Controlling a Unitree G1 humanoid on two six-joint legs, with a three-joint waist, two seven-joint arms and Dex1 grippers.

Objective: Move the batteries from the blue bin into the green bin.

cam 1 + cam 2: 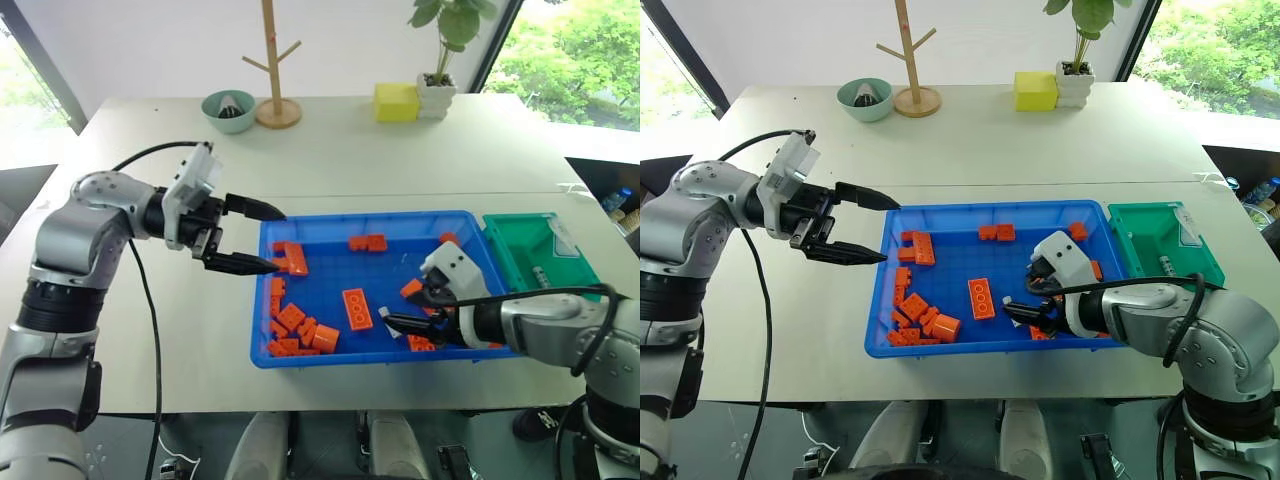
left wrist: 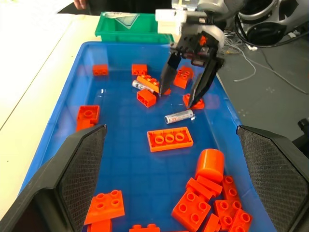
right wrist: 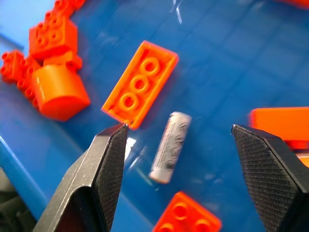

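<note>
The blue bin (image 1: 320,288) lies in front of me with the smaller green bin (image 1: 522,250) against its right end. My right gripper (image 3: 179,128) is open low over the blue bin's right half, and a silvery battery (image 3: 170,146) lies on the floor between its fingers, untouched. From the left wrist view I see this battery (image 2: 179,116) under the right gripper (image 2: 177,99), and a second battery (image 2: 138,85) beside an orange brick. One battery (image 1: 541,275) lies in the green bin. My left gripper (image 1: 279,238) hovers open and empty at the blue bin's left edge.
Orange toy bricks (image 1: 357,308) are scattered over the blue bin, thickest in its near left corner. At the table's far side stand a teal bowl (image 1: 229,110), a wooden branch stand (image 1: 275,100), a yellow box (image 1: 396,101) and a potted plant (image 1: 440,90).
</note>
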